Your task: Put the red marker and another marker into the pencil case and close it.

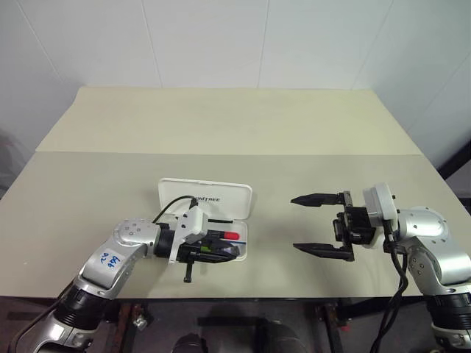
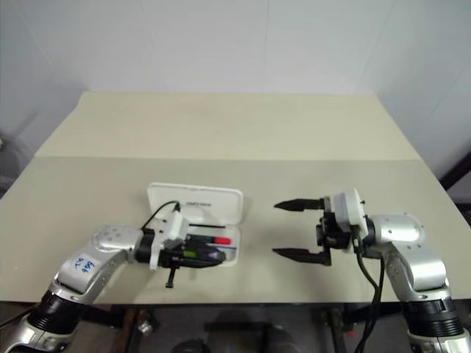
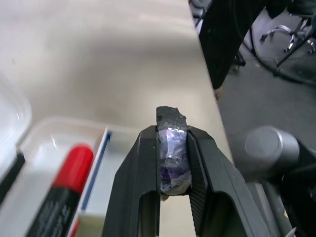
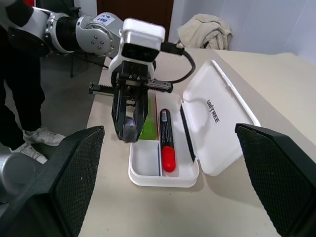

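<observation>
I count one pencil case on the table, lid thrown back with its lettering up, and a marker in view. The red marker already lies inside the open tray, black barrel lengthwise, red cap toward the tray's end wall. In the left wrist view it sits just beside my left fingers, off to one side of them and not touching.

My left gripper hangs over the tray, its two black fingers pinching a small object that looks dark and glossy in the left wrist view. In the right wrist view a flat green block shows right behind those same fingers, in the tray compartment next to the red marker.

My right gripper is well apart from the case, level above the table, its two fingers spread wide with nothing between them; the open case lies beyond their tips.

One person's dark trouser legs and pale shoes stand at the table's edge.
</observation>
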`<state>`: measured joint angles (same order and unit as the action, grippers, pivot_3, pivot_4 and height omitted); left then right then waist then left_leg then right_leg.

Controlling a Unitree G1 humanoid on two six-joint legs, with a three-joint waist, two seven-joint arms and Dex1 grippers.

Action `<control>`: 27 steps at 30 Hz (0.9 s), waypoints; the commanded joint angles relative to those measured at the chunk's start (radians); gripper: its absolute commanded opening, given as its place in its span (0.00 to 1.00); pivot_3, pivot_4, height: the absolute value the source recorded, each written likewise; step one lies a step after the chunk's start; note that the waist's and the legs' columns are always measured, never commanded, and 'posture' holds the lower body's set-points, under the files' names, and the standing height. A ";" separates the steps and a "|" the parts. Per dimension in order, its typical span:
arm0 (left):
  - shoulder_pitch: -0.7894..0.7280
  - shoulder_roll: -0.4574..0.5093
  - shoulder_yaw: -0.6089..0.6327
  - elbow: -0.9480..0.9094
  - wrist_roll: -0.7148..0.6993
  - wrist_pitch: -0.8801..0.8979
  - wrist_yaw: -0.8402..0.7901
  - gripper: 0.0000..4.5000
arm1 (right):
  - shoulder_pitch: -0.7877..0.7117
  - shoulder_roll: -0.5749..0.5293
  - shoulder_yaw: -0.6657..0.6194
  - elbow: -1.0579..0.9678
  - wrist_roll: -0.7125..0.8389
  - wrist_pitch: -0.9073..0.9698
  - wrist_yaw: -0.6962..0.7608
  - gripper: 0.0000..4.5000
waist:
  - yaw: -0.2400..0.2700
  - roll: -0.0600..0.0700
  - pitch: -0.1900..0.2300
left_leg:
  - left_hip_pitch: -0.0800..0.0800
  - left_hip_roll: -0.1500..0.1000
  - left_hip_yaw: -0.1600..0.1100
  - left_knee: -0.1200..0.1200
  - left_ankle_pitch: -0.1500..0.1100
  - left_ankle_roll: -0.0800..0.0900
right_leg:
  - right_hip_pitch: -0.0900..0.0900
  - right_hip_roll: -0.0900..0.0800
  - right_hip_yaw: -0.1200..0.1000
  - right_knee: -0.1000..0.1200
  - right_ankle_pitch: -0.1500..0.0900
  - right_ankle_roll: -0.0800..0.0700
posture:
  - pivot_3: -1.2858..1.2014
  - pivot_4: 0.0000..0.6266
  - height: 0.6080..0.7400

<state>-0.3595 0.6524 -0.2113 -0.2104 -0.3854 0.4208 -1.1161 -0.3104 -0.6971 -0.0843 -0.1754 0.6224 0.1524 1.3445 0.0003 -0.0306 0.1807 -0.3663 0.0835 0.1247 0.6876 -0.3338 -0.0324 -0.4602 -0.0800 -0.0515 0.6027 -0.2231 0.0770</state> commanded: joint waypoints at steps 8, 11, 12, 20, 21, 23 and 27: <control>-0.073 -0.023 -0.013 0.064 0.038 -0.041 -0.027 0.08 | 0.011 -0.006 -0.014 -0.027 -0.015 -0.015 -0.014 1.00 | 0.000 0.000 0.000 | 0.000 0.000 0.000 0.000 0.000 0.000 | 0.000 0.000 0.000 0.000 0.000 0.000 | 0.52 0.24 1.00; -0.072 -0.026 -0.015 0.068 0.041 -0.043 -0.039 0.08 | 0.013 -0.003 -0.015 -0.027 -0.020 -0.016 -0.015 1.00 | 0.000 0.000 0.000 | 0.000 0.000 0.000 0.000 0.000 0.000 | 0.000 0.000 0.000 0.000 0.001 0.000 | 0.52 0.24 1.00; -0.072 -0.027 -0.016 0.068 0.042 -0.042 -0.041 0.08 | 0.013 -0.003 -0.015 -0.027 -0.021 -0.016 -0.016 1.00 | 0.000 0.000 0.000 | 0.000 0.000 0.000 0.000 0.000 0.000 | 0.000 0.000 0.000 0.000 0.001 0.000 | 0.52 0.24 1.00; -0.079 -0.039 -0.032 0.084 0.066 -0.038 -0.031 0.08 | 0.000 -0.002 -0.014 -0.018 -0.029 -0.014 -0.023 1.00 | 0.001 0.000 0.000 | 0.000 0.000 0.000 0.000 0.000 0.001 | 0.000 0.000 0.000 0.000 0.001 0.000 | 0.52 0.24 1.00; -0.082 -0.041 -0.032 0.090 0.069 -0.040 -0.029 0.08 | -0.002 -0.002 -0.014 -0.016 -0.030 -0.015 -0.024 1.00 | 0.001 0.000 0.000 | 0.000 0.000 0.000 0.000 0.000 0.001 | 0.000 0.000 0.000 0.000 0.001 0.000 | 0.52 0.24 1.00; -0.086 -0.044 -0.031 0.097 0.071 -0.040 -0.030 0.08 | -0.003 -0.002 -0.015 -0.015 -0.032 -0.015 -0.025 1.00 | 0.001 0.000 0.000 | 0.000 0.000 0.000 0.000 0.000 0.001 | 0.000 0.000 0.000 0.000 0.001 0.000 | 0.52 0.24 1.00; -0.094 -0.052 -0.033 0.119 0.088 -0.044 -0.025 0.08 | -0.006 -0.001 -0.017 -0.012 -0.036 -0.015 -0.028 1.00 | 0.001 0.000 0.000 | 0.000 0.000 0.000 0.000 0.000 0.001 | 0.000 0.000 0.000 0.000 0.001 0.000 | 0.52 0.24 1.00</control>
<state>-0.4371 0.6063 -0.2463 -0.0980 -0.3051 0.3939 -1.1446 -0.3030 -0.6968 -0.0841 -0.1757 0.5784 0.1521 1.3230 0.0011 -0.0306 0.1807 -0.3667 0.0835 0.1246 0.6879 -0.3336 -0.0319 -0.4603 -0.0800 -0.0516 0.6027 -0.2225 0.0769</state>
